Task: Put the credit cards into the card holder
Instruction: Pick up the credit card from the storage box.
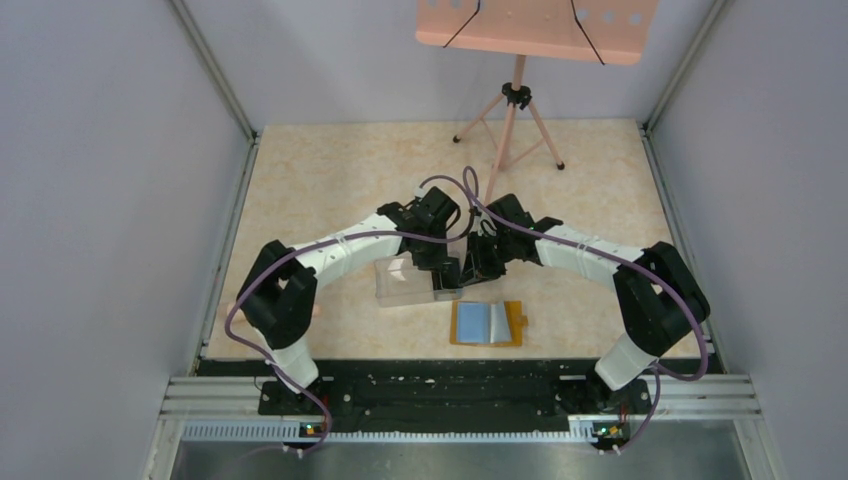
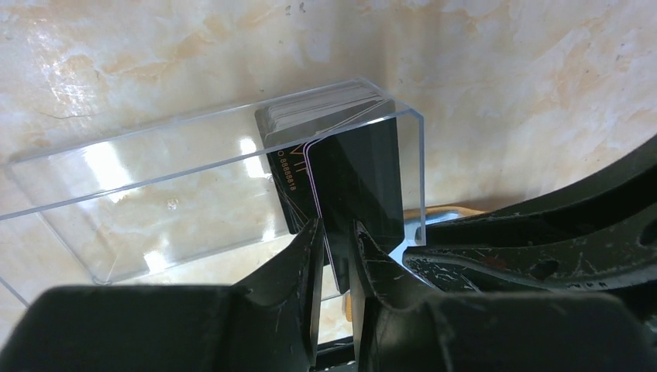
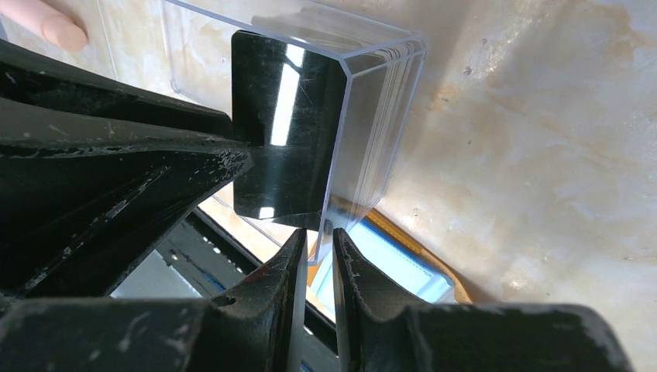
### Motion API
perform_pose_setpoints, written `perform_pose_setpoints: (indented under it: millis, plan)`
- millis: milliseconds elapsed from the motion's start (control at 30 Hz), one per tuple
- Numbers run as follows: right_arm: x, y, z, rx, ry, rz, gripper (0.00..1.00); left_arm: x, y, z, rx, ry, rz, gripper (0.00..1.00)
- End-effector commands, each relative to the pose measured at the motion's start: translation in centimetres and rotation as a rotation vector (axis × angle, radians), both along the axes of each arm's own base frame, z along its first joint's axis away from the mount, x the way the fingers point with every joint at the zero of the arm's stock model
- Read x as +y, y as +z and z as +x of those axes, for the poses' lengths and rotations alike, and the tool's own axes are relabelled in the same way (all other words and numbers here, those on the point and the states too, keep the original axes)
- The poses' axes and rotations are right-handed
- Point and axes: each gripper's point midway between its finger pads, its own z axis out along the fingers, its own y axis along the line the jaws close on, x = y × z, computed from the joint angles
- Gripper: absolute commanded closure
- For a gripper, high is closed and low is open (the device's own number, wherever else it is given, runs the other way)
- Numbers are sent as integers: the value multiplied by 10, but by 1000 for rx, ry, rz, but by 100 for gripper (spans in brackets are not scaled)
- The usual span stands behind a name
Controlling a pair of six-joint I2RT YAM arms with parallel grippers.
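The left gripper [image 2: 337, 229] is at the left long edge of one dark credit card [image 2: 358, 182]. Its fingers are part open, and the card lies nearly flat on the stack just inside the right end of the clear box [image 2: 155, 201]. The card's far corner is near the box rim. The remaining stack of cards [image 2: 325, 108] lies flat against that same end wall, so little room is left between the dark card and the wall.

The right gripper [image 3: 318, 235] has its fingers nearly together, nipping the thin end wall of the box at its near corner. The two grippers sit close side by side there, almost touching.

The card holder [image 1: 488, 323] lies open and flat on the table [image 1: 330, 170], blue-grey pockets up. It is just near of the box's right end and of the right gripper. Its near edge lies close to the black rail [image 1: 430, 372] along the table's front.

The end of a pink rod shows beyond the box's left end. Open tabletop spreads left, right and far of the arms, up to the feet of the music stand [image 1: 515, 110] at the far side.
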Motion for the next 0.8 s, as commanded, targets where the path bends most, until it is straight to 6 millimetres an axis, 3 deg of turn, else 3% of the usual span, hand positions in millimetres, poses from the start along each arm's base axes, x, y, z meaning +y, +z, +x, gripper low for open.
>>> perform_pose_setpoints:
  millis: [0, 767]
  plan:
    - [4, -1, -4, -1, 25, 9, 82, -23, 34, 9, -91, -3, -149, 76]
    - [6, 6, -2, -16, 26, 22, 81, -6, 22, 3, -53, -15, -40, 76]
